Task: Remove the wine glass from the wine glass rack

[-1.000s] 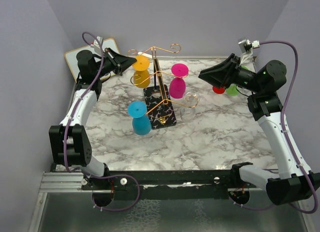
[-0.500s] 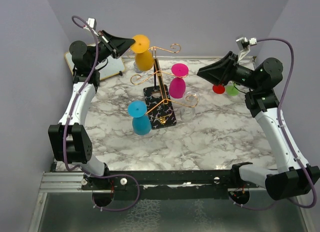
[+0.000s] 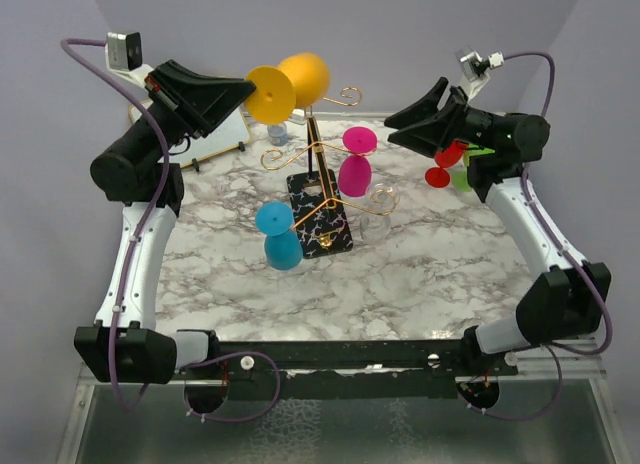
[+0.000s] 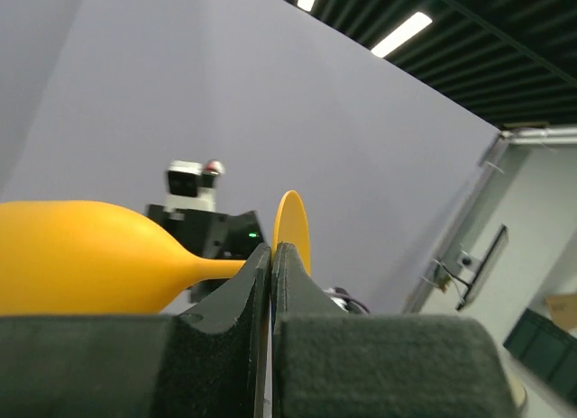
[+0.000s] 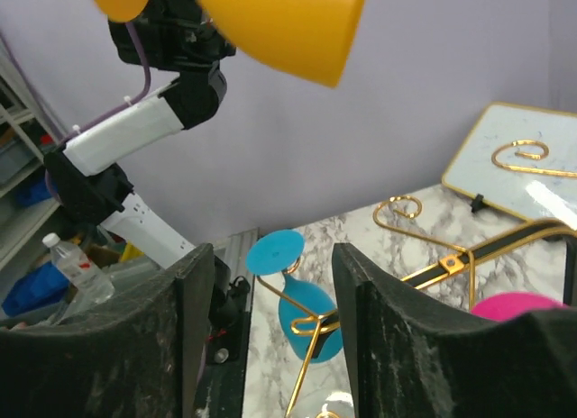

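Observation:
My left gripper is shut on the foot of a yellow wine glass and holds it tilted on its side, high above the back of the table and clear of the rack. In the left wrist view the glass lies to the left of my closed fingers. The gold wire rack stands on its black veined base. A pink glass and a blue glass hang on it. My right gripper is open and empty, raised right of the rack.
A clear glass sits at the rack's right arm. A red glass and a green glass are at the back right behind my right arm. A gold-framed board leans at the back left.
My left arm has lifted the yellow glass up off the rack and tipped it from hanging upside down to lying sideways. My right arm has risen a little.

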